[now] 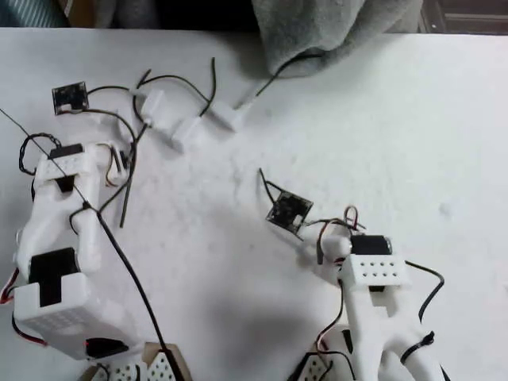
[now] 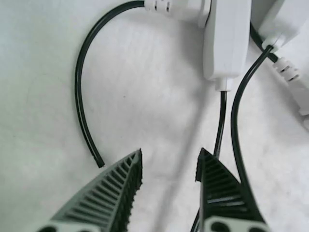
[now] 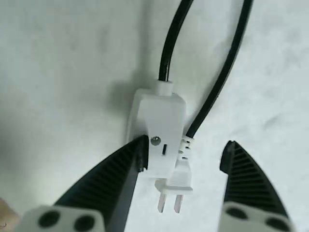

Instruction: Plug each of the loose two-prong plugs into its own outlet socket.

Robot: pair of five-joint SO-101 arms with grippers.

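Note:
In the right wrist view my right gripper is open and straddles a white outlet block with a white two-prong plug lying against its side. The plug's prongs are bare and point toward the camera. One finger touches the block's edge. In the left wrist view my left gripper is open above the bare table. A white block and another white plug end lie beyond it, and a thin black cable runs beside one fingertip. Three white plug and socket pieces sit at the table's upper left.
A loose black cable curves to a cut end near the left fingers. A grey cloth lies over the far table edge with a cable running onto it. The left arm and right arm stand along the near side.

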